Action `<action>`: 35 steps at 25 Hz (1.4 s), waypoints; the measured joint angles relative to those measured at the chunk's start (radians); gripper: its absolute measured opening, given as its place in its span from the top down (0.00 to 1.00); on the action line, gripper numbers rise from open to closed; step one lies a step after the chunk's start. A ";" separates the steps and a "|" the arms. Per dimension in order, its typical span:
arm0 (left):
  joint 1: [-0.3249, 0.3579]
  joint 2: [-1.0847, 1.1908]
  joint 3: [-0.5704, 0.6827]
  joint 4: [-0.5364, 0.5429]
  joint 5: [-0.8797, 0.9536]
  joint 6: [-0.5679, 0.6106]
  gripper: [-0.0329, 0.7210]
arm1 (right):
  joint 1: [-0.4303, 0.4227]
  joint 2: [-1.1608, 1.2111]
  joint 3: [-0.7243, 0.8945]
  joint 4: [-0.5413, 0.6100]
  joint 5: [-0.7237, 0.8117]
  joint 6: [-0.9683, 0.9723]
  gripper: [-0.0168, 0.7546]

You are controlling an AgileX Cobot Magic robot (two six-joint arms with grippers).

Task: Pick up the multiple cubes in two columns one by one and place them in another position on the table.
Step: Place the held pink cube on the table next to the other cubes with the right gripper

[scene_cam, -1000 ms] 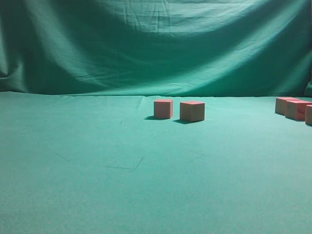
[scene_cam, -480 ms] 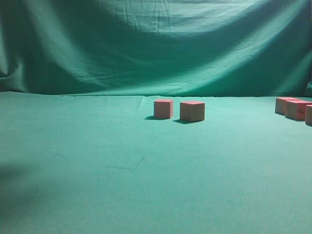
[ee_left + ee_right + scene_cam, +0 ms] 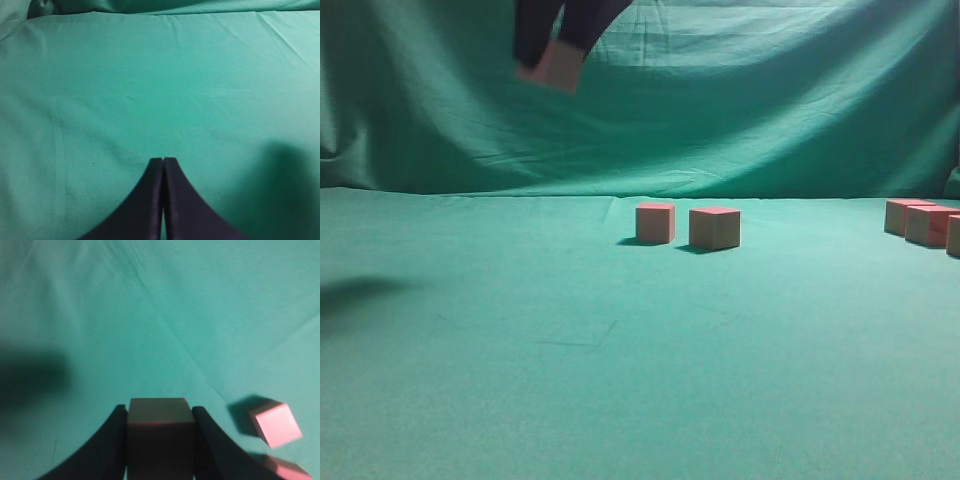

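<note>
From my console, the biggest thing I see is the wrinkled green cloth backdrop [image 3: 720,100] hanging behind the wide flat surface covered in smooth green cloth [image 3: 620,380].

I'll take the pair of small reddish-pink-topped, tan-sided cubes [image 3: 714,228] standing on the surface just in front of the backdrop's foot as my landmark. They sit side by side, just apart, each throwing a short shadow to its left. Well to the right of that pair, at the frame edge, more identical cubes [image 3: 930,225] cluster together, partly cut off.

High above and to the left of the pair, my right hand [image 3: 550,65] hangs in the air with its dark fingers [image 3: 107,445] half open around one cube [image 3: 159,437], touching it on both sides. In its wrist view the landmark pair lies below and to the right.

My left hand [image 3: 163,162] hovers over bare green cloth, fingertips pressed together, empty.
</note>
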 joint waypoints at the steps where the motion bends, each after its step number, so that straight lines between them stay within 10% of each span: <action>1: 0.000 0.000 0.000 0.000 0.000 0.000 0.96 | 0.010 0.036 -0.032 -0.011 0.010 0.017 0.63; 17: 0.000 0.000 0.000 0.000 0.000 0.000 0.96 | 0.050 0.294 -0.244 -0.264 0.038 0.448 0.63; 35: 0.000 0.000 0.000 0.000 0.000 0.000 0.96 | 0.050 0.345 -0.247 -0.375 0.038 0.506 0.63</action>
